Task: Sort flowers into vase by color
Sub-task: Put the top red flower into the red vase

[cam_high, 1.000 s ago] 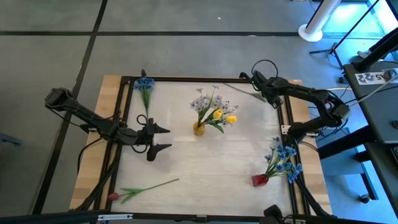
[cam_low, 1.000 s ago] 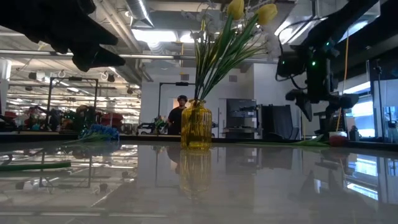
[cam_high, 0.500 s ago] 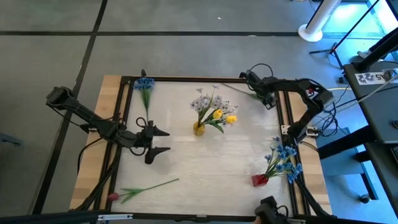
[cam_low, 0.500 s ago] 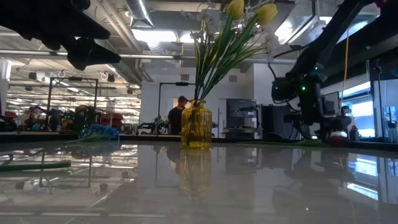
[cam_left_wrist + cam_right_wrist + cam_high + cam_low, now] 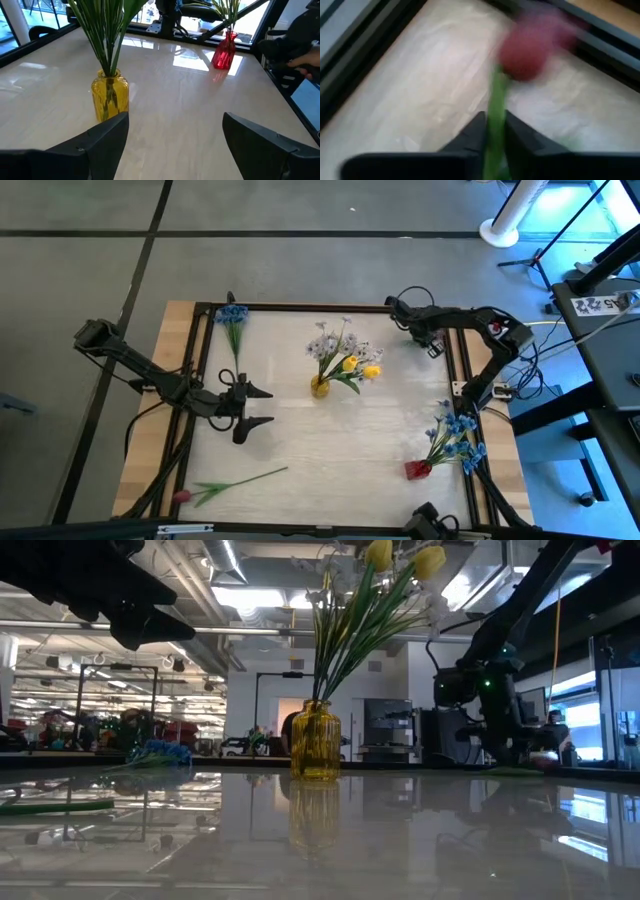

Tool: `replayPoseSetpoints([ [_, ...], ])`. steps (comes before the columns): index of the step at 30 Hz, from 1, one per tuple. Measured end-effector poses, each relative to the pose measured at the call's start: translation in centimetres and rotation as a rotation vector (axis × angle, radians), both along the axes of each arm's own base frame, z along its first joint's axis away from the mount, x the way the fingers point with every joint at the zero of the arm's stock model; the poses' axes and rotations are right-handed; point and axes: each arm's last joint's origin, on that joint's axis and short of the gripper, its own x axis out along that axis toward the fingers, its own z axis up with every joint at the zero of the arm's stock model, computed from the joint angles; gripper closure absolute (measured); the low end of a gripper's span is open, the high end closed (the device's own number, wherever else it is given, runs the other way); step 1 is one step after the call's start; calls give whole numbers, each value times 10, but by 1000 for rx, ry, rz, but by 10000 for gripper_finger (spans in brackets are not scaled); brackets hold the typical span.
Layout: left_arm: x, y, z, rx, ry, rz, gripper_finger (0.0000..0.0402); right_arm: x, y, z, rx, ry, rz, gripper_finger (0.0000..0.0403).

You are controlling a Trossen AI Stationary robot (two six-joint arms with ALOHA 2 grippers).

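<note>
Right wrist view, nearest first: the right gripper (image 5: 495,132) has its two dark fingers (image 5: 470,135) pinched narrow on the green stem of a red flower (image 5: 522,52), whose blurred head lies on the pale surface (image 5: 420,80) by the dark frame rail. From above, this gripper (image 5: 392,307) sits at the surface's far right corner. Left wrist view shows the left gripper (image 5: 172,135) spread wide with nothing between its fingers, facing a yellow glass vase (image 5: 110,95) of green stems and, farther off, a red vase (image 5: 224,50). Overhead, the left gripper (image 5: 262,405) hovers left of the yellow vase (image 5: 319,387) with white-lavender and yellow flowers (image 5: 345,350). Blue flowers (image 5: 458,435) fill the red vase (image 5: 417,470); a pink-headed flower (image 5: 235,482) lies near the front left edge, a blue bunch (image 5: 232,320) at the far left corner.
</note>
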Motion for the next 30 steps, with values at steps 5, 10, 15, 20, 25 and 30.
replayPoseSetpoints([
  [5, 0, 0, 0, 1, 1, 0, 84, 9, 8, 6, 23, 58, 195, 390],
  [10, 0, 0, 0, 0, 0, -1, 84, 20, 22, 18, 110, 131, 586, 364],
  [15, 0, 0, 0, -3, -4, -1, 84, 40, 46, 20, 233, 167, 1043, 379],
  [20, 0, 0, 1, -57, -16, 14, 84, 56, 59, 21, 189, 130, 1157, 370],
  [25, 0, -1, 1, -156, -31, 37, 84, 59, 61, 20, 235, 3, 1224, 296],
  [30, 2, -2, 8, -196, -103, 34, 84, 58, 62, 20, 245, -4, 1195, 246],
])
